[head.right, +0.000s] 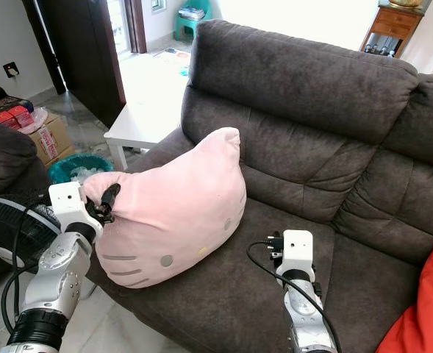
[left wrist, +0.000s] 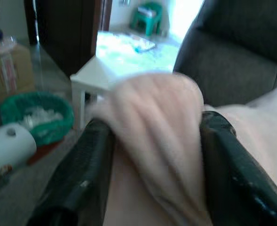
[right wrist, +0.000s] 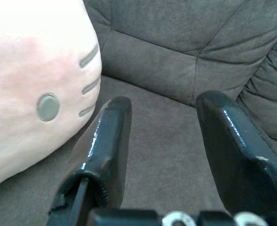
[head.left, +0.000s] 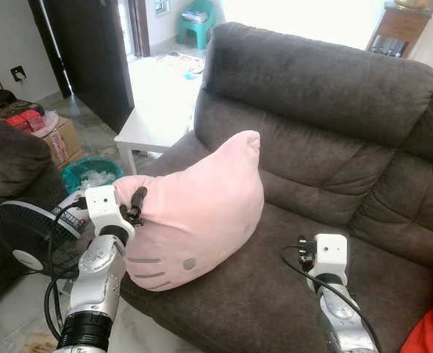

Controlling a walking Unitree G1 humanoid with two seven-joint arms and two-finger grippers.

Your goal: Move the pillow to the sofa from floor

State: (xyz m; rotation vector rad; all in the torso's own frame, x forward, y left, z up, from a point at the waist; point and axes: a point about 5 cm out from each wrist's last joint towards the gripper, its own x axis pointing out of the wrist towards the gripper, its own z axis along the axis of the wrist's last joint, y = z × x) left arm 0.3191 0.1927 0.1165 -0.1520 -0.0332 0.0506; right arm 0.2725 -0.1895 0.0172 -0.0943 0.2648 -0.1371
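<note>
**Pillow on the sofa seat, left tool pinching its corner**

We see the pink pillow [head.left: 198, 209] resting on the seat of the dark grey sofa [head.left: 326, 110], at the seat's left end near the front edge, its pointed ear standing up toward 12 o'clock. Its grey whisker marks and round eye face the front of the seat.

Our left tool [left wrist: 152, 141] pinches a bunched fold of the pillow's corner between its two black fingers [left wrist: 89, 165], at the pillow's 9 o'clock side. Our right tool [right wrist: 164, 141] is spread and holds nothing; it hovers low over the bare seat cushion, with the pillow's face just beside it at its 10 o'clock.

Beyond the sofa arm, at about 11 o'clock from the pillow, stands a small white table [head.left: 154, 121]. A teal basket [head.left: 91, 173] sits on the floor near it, a black fan [head.left: 29, 232] at 9 o'clock, and a cardboard box [head.left: 58, 136] farther back.
</note>
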